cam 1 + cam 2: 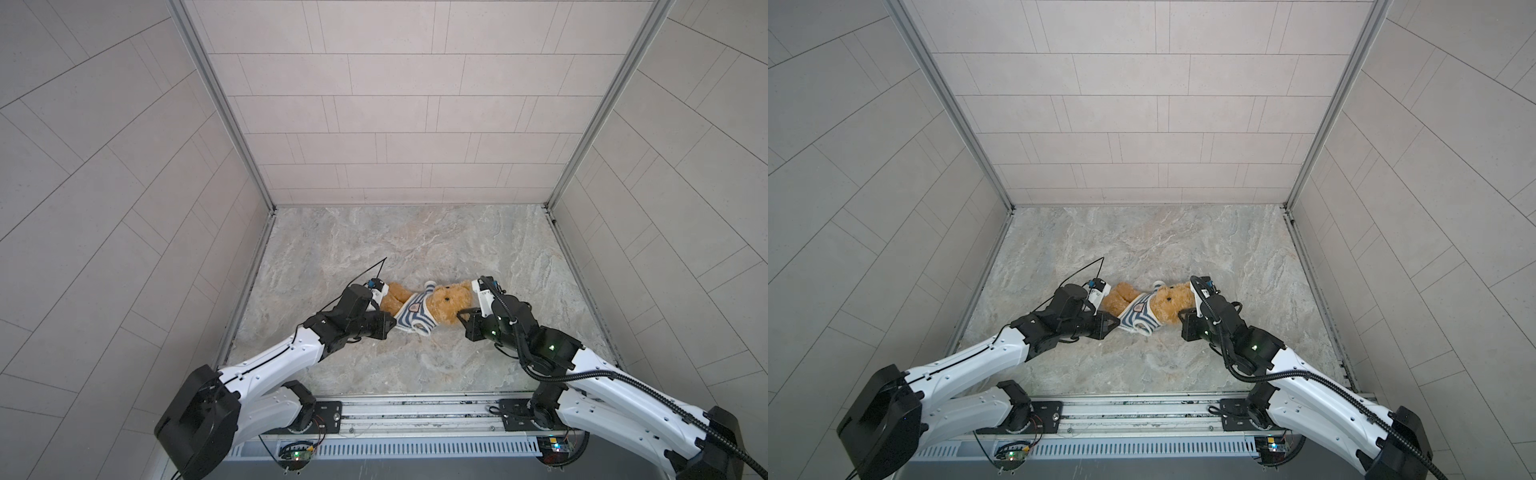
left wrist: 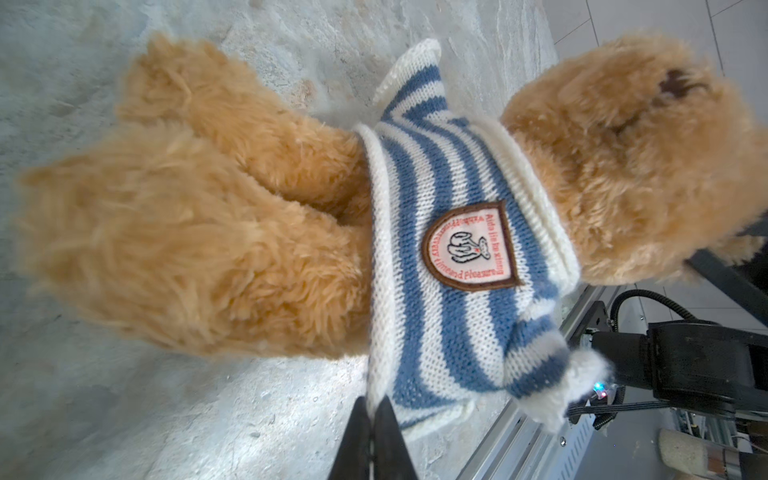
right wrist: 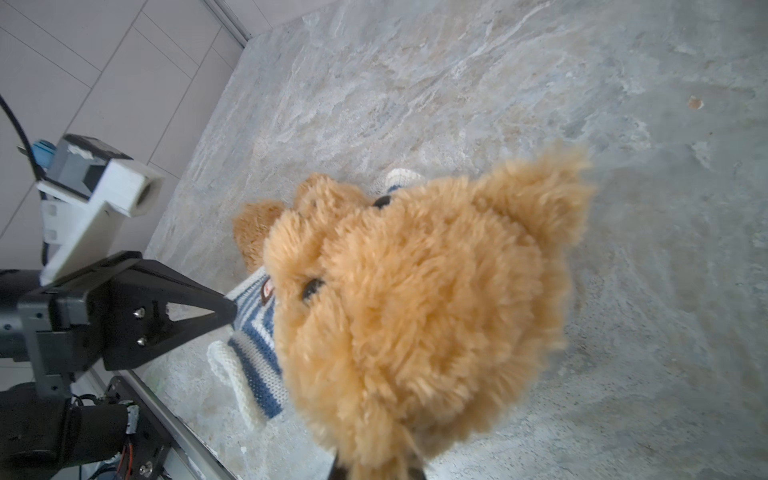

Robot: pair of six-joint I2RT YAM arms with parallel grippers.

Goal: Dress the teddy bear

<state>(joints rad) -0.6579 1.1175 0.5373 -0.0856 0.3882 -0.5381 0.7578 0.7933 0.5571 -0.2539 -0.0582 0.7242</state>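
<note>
The teddy bear (image 1: 448, 304) lies on its back near the middle of the stony grey table (image 1: 374, 249). Its head points toward the right arm and its legs (image 2: 187, 249) point toward the left arm. The blue-and-white striped shirt (image 2: 436, 187) is already over its head and sits around its tummy, with the badge facing up. So most of the dressing looks done. The two sleeves (image 2: 415, 62) stick out flat and look empty. I cannot see the bear's arms, so they may be tucked inside the shirt. The bottom edge of the shirt is bunched up on one side too. I think what is left is to pull it straight and get the arms out.

The left gripper (image 2: 371, 405) is right beside the bear's side. It is pinched together on the bottom edge of the shirt. The right gripper (image 1: 461, 315) is at the bear's head. Its tips are hidden in the fur, but it seems squeezed tight on a tuft low on the head.
</note>
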